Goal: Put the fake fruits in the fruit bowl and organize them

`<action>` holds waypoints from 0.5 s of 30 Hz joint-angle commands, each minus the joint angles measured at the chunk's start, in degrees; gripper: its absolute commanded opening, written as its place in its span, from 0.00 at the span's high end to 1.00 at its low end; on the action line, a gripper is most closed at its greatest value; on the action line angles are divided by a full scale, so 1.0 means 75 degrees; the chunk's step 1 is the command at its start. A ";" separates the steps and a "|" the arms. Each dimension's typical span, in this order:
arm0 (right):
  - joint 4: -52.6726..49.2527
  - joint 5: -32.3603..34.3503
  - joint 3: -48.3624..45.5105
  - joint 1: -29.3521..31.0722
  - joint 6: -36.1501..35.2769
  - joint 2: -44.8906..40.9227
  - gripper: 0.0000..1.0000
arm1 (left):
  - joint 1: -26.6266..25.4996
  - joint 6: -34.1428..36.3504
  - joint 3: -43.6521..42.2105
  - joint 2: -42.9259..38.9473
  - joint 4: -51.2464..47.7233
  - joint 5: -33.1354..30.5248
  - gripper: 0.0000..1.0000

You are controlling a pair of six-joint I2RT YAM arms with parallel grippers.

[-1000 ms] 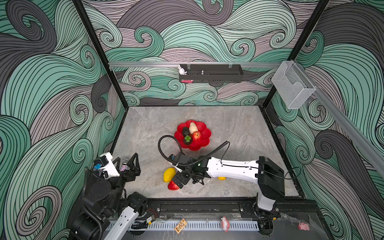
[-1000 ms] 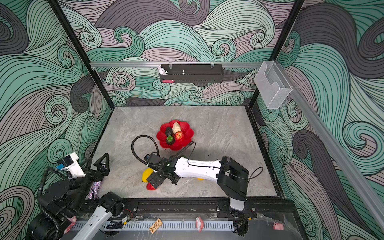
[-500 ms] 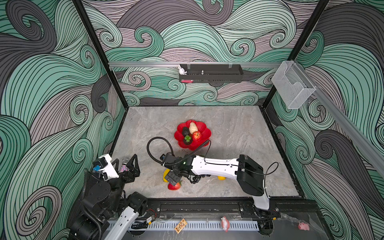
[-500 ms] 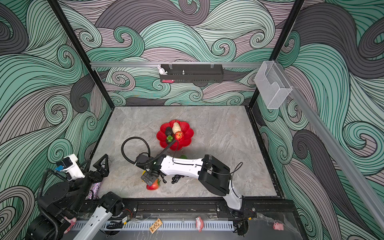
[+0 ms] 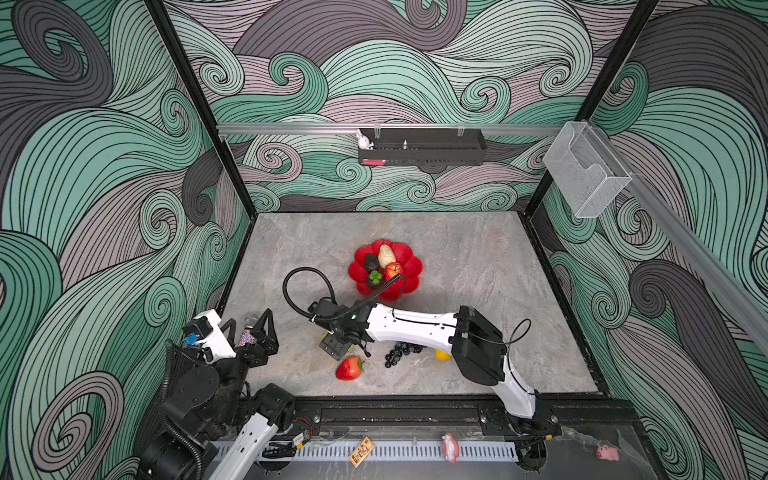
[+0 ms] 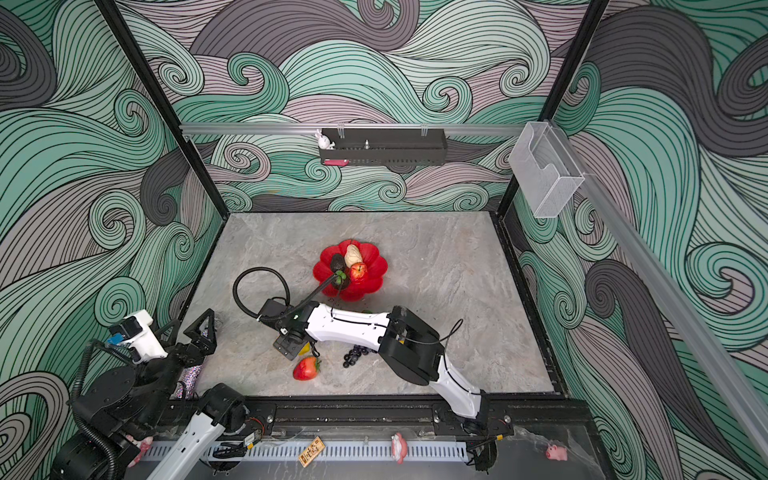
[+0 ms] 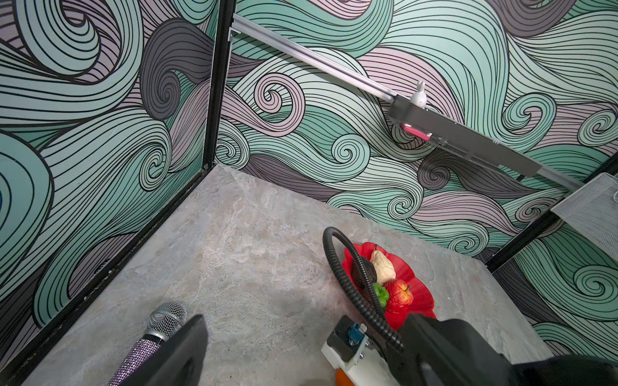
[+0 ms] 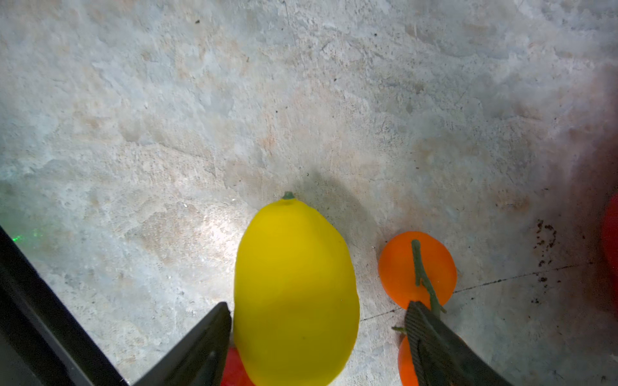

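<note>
Right gripper (image 8: 317,307) stands low over the table (image 5: 478,291), jaws apart and astride the yellow lemon (image 8: 294,294). One finger (image 8: 207,337) lies against the lemon's flank, or just short of it. The other finger (image 8: 428,337) stands clear of the fruit with a visible gap. No clamp is made yet.

The lemon rests on the table with its long axis running straight out from the wrist, stem end away, so the jaws cross its narrow waist. Finding: the alignment suits a grasp.

Observation: the clear finger sits over the green stalk of a small orange (image 8: 417,267), with a second orange partly hidden beneath it. Judged risk: this finger may drag the oranges as the jaws come together.

Fruit bowl (image 5: 411,266) lies beyond the gripper toward the back wall, near but not touching. It holds a pear (image 5: 386,255), an avocado (image 5: 371,262), an apple (image 5: 392,271) and a small green fruit (image 5: 375,275). A strawberry (image 5: 349,368) and black grapes (image 5: 399,353) lie on the table close by.

Left gripper (image 5: 248,328) sits well apart at the table's left edge, jaws spread, beside a glitter microphone (image 7: 160,327). Right arm is much the nearer.
</note>
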 commanded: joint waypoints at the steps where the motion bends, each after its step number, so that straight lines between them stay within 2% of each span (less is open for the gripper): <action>1: -0.0282 -0.0512 0.0130 -0.0029 -0.0185 0.0029 0.23 | 0.0045 0.0016 -0.0018 -0.0052 -0.0137 -0.0184 0.08; 8: -0.0114 -0.0805 -0.0197 -0.0027 -0.0085 0.0057 0.30 | 0.0041 0.0010 -0.0028 0.0004 -0.0136 -0.0197 0.07; 15: -0.0039 -0.0746 -0.0128 -0.0020 -0.0056 0.0202 0.30 | 0.0045 -0.0044 -0.0029 0.0065 -0.0150 -0.0217 0.08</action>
